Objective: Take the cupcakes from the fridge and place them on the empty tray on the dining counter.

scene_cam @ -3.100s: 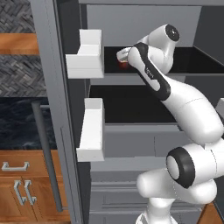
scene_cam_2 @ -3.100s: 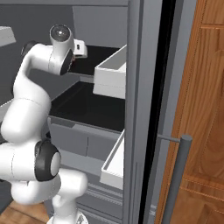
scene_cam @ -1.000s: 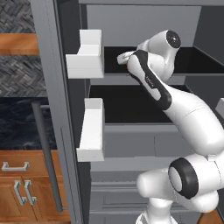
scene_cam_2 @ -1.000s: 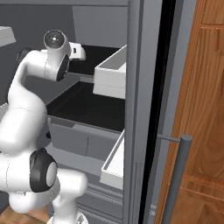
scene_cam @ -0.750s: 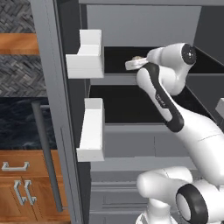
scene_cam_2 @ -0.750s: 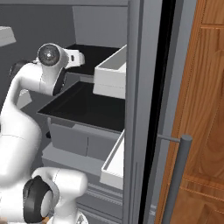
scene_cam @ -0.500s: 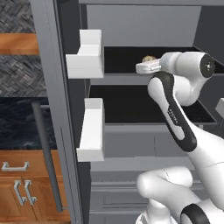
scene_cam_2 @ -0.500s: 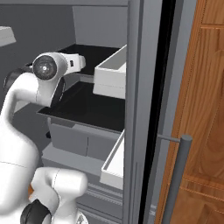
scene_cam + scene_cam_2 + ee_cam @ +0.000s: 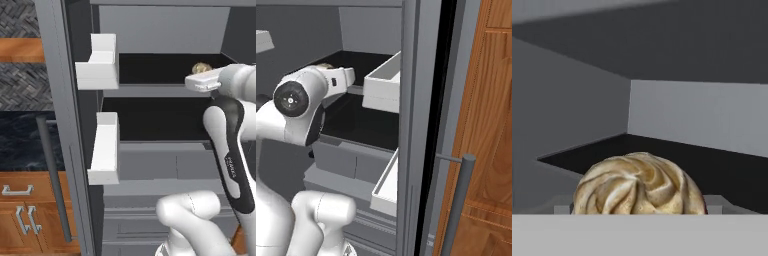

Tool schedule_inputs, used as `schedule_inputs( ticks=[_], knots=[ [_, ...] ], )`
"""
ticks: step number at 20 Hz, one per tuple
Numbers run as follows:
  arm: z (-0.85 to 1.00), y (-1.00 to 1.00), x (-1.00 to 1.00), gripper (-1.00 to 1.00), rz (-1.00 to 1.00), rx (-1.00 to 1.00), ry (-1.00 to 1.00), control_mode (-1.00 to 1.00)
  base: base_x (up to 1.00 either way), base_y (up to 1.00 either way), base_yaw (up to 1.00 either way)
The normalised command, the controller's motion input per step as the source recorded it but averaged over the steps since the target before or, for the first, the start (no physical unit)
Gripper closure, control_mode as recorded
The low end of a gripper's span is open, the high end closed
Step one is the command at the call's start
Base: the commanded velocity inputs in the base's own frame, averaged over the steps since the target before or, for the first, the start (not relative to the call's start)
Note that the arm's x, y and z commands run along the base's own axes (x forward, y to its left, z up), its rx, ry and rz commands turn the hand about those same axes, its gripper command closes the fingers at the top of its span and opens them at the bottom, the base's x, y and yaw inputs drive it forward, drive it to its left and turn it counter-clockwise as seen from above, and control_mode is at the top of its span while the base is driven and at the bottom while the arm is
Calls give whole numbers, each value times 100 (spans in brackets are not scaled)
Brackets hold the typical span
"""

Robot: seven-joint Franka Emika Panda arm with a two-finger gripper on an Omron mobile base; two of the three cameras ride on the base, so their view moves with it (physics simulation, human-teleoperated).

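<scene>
Rising from the lower right of the left base view, the white arm [image 9: 227, 160] bends up in front of the open fridge [image 9: 165, 30] and ends at the height of the upper black shelf [image 9: 150, 70]. At its end the tool [image 9: 198, 74] is clamped on one cupcake [image 9: 201, 67], jaws spread wide around it; the fingertips themselves are hidden. From the hand view the cupcake [image 9: 639, 185] sits right up against the camera, its swirled tan-cream top turned upward, a thin dark red edge of wrapper showing at its left side. In the right base view a sliver of the cupcake [image 9: 323, 65] shows just above the white wrist.

Held this way, the cupcake is in front of the upper shelf, on the fridge's right side as the left base view shows it, above the lower black shelf [image 9: 155, 120]. Grey drawers [image 9: 150, 165] lie below that shelf.

To the left, the open door carries two white bins [image 9: 100, 62], one above the other, and a long bar handle [image 9: 52, 180]. Beyond that door stand wooden cabinets [image 9: 20, 220] under a dark surface [image 9: 20, 145]. The fridge's plain grey back wall closes the scene behind the shelves.
</scene>
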Motion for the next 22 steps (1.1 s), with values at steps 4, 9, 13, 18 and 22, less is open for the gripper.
schedule_inputs(
  ticks=[4, 9, 13, 18, 22],
  knots=[
    [4, -25, -100, 100, -10, 0, -1, -100, 0, 0, 0],
    [0, -6, -20, 100, -2, 0, -1, 100, -80, -18, -8],
    [0, 0, 0, 100, 0, 0, 0, 100, -100, -8, -8],
    [0, 0, 0, 100, 0, 0, 0, 100, -100, 0, -4],
    [0, 0, 0, 100, 0, 0, 0, 100, -100, 0, 0]
  ],
)
